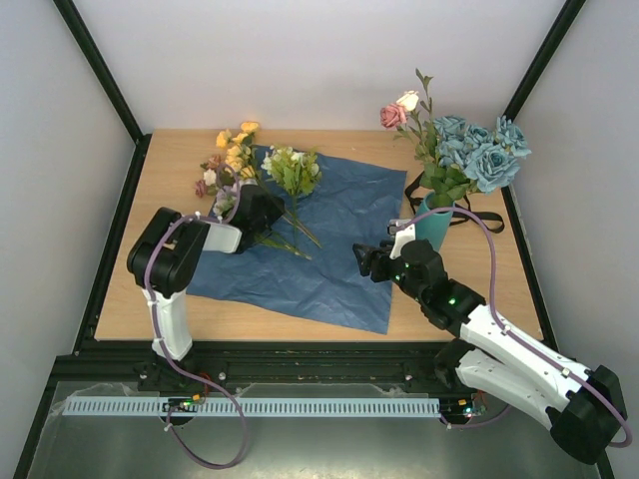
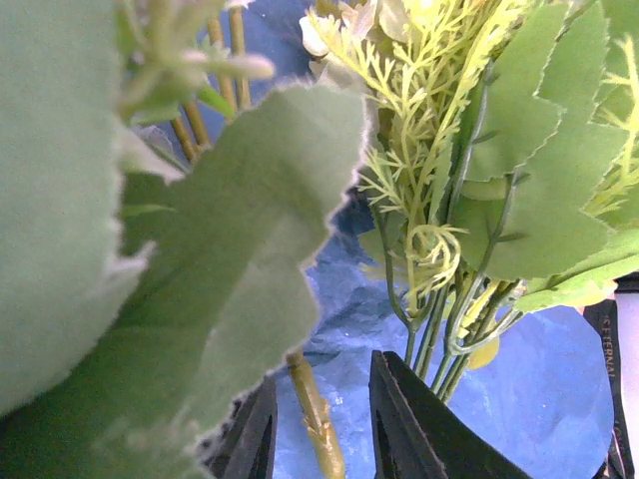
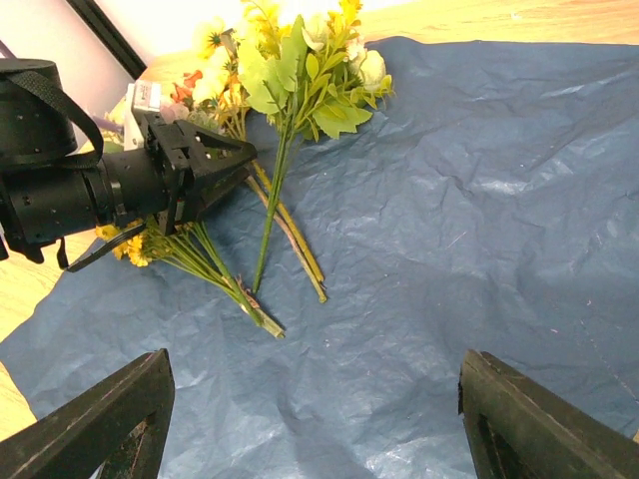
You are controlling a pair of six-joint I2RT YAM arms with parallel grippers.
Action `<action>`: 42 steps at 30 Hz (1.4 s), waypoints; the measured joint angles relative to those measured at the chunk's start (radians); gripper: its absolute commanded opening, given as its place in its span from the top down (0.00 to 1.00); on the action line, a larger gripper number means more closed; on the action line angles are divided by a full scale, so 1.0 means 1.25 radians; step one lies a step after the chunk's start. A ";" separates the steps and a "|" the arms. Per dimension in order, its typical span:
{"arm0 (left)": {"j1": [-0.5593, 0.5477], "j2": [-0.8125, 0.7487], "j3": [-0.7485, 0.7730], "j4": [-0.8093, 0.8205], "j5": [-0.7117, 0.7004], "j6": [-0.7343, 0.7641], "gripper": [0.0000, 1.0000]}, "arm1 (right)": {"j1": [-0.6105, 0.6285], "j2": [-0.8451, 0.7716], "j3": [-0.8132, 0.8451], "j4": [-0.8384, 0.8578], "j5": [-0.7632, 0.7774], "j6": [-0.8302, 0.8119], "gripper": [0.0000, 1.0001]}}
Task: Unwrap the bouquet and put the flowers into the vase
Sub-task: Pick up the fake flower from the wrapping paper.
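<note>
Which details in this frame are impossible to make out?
- Vase mouth: top view, covered by blue blooms and leaves.
- Left gripper: fingers just a dark shape in top view beyond its own wrist.
- Black ribbon: top view, partly behind the vase.
- Paper left of the stems: left wrist view, blocked by a blurred leaf.
</note>
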 measured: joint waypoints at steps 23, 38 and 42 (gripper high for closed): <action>0.000 0.063 0.046 0.027 0.014 -0.054 0.71 | 0.000 -0.004 0.000 0.005 -0.003 0.000 0.24; 0.000 0.080 0.076 0.005 0.013 -0.113 0.88 | 0.000 -0.003 0.000 0.005 -0.010 -0.001 0.24; 0.000 0.079 0.076 0.001 0.008 -0.116 0.98 | 0.000 -0.003 0.000 0.005 -0.011 -0.001 0.24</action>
